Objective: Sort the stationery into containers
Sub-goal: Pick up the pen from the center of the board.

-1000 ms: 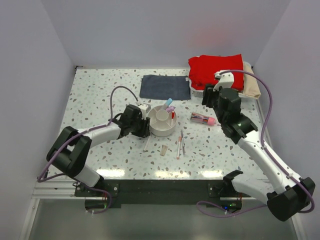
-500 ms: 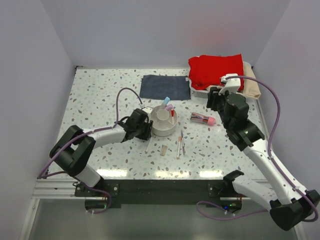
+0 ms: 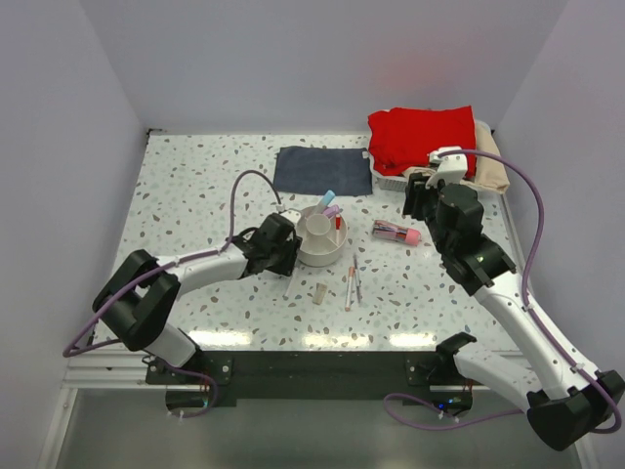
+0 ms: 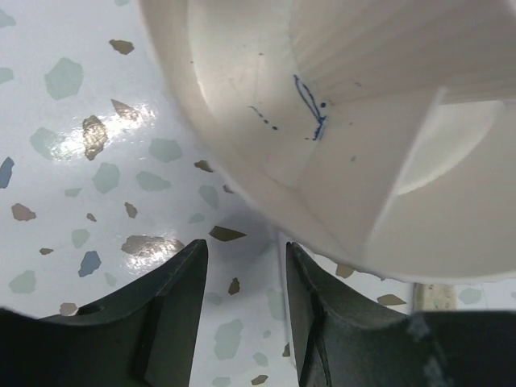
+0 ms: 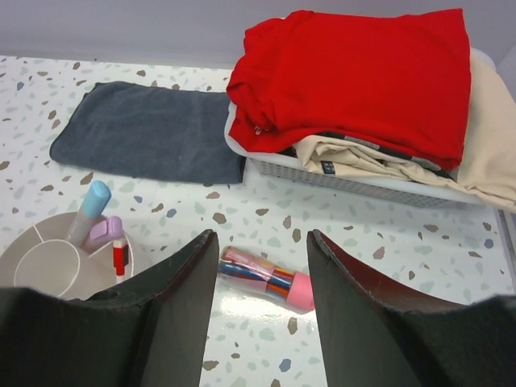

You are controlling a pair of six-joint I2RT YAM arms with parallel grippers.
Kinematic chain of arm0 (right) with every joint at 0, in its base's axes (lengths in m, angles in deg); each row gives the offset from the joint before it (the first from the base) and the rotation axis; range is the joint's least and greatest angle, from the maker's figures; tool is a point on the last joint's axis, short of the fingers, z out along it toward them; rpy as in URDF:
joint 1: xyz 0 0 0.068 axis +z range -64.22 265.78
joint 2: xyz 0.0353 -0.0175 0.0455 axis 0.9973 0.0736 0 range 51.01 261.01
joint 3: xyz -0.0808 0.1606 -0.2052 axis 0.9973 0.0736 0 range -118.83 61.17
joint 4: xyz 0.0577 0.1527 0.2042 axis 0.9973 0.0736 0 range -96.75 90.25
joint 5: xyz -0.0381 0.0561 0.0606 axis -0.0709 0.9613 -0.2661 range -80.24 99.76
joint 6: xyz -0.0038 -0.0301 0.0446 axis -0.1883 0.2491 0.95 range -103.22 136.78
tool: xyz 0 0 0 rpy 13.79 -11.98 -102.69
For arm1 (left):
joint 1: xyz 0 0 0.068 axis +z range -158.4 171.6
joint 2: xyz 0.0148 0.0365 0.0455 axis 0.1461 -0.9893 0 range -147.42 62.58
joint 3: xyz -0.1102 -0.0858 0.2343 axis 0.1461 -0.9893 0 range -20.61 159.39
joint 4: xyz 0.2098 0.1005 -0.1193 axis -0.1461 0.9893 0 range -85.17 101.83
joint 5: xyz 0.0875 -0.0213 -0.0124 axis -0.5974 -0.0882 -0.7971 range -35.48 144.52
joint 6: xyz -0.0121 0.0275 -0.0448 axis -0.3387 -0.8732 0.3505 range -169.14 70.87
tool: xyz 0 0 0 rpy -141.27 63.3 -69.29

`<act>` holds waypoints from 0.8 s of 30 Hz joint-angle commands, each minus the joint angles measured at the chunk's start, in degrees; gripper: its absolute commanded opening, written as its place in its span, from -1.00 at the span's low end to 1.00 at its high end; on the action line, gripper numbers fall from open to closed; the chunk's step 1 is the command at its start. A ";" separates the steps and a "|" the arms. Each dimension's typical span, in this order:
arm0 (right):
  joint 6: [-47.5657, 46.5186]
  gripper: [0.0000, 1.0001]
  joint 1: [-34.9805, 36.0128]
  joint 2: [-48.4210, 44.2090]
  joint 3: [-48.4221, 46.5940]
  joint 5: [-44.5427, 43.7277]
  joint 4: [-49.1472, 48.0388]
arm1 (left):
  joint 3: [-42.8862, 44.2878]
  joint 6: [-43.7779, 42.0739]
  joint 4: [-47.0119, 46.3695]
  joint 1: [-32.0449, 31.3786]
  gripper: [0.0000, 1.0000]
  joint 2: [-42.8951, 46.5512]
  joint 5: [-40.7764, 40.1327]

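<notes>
Roughly, the sorting looks under halfway done. On the left, the left gripper point(image 4: 243, 250) sits low over the speckled table point(image 3: 186, 195) with its fingers point(image 4: 173, 306) parted and nothing between them, just short of the wall of the divided bowl point(image 4: 266, 105). A slim white pen point(image 3: 289, 283) lies loose just beside it.

The bowl point(image 3: 320, 262) already holds three items on its far-right side: a blue-capped marker point(image 3: 325, 199), a lilac-capped one point(image 3: 333, 209) and a red-capped pen point(image 3: 338, 225).

In front of the bowl, a beige eraser block point(image 3: 320, 291) and two pens point(image 3: 349, 283) (side by side, nearly touching) lie unsorted. Further right lies the pink-tipped bundle point(image 5: 266, 278), near the bowl but apart from it.

The right gripper point(image 5: 260, 242) hangs above that bundle, fingers point(image 5: 181, 306) about half open and empty. By this count, five pieces are left to place.
</notes>
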 commanded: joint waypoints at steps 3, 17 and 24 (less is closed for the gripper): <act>0.42 0.03 0.09 -0.47 0.25 0.42 -1.61 | 2.54 -0.54 -0.76 -2.00 -0.06 1.28 0.50; 0.24 0.03 -0.70 -3.72 2.36 -0.37 -0.03 | 3.94 -1.94 -4.28 -5.16 -0.19 -6.28 1.56; 0.33 0.02 -0.79 -4.61 2.97 -0.46 0.67 | 3.24 -4.23 -1.73 -6.66 -0.46 -7.33 1.55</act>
